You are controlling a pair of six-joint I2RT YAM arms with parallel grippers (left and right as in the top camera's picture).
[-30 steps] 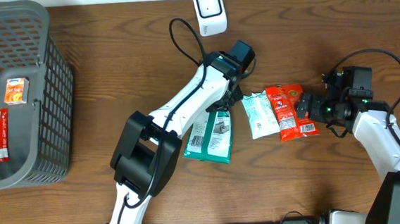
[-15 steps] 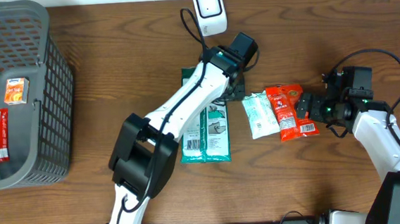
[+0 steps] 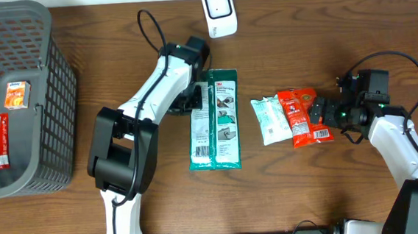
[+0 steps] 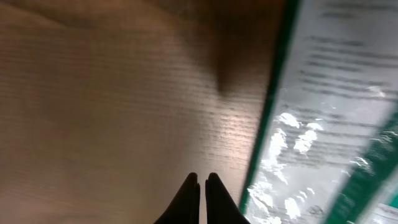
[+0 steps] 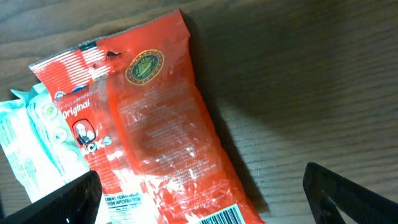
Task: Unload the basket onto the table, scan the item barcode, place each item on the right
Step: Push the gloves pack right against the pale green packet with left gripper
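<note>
A green-and-white flat package (image 3: 214, 120) lies on the wooden table, below the white barcode scanner (image 3: 218, 11) at the back edge. My left gripper (image 3: 192, 102) is at the package's left edge, shut and empty; in the left wrist view its fingertips (image 4: 194, 186) meet over bare wood, with the package (image 4: 323, 124) just to their right. My right gripper (image 3: 319, 113) stands open over the lower end of a red snack pack (image 5: 155, 124), whose barcode (image 5: 221, 216) shows between the fingers (image 5: 348, 193). A white-and-teal pack (image 3: 270, 120) lies against the red one's left side.
A grey mesh basket (image 3: 44, 84) at the far left holds two small packs, one orange and one red. Cables loop from both wrists. The scanner stands close behind the left arm's wrist.
The left gripper let go of the green-and-white package, which now lies straight on the table, and swung left with its jaws shut again. The right arm has not moved.
</note>
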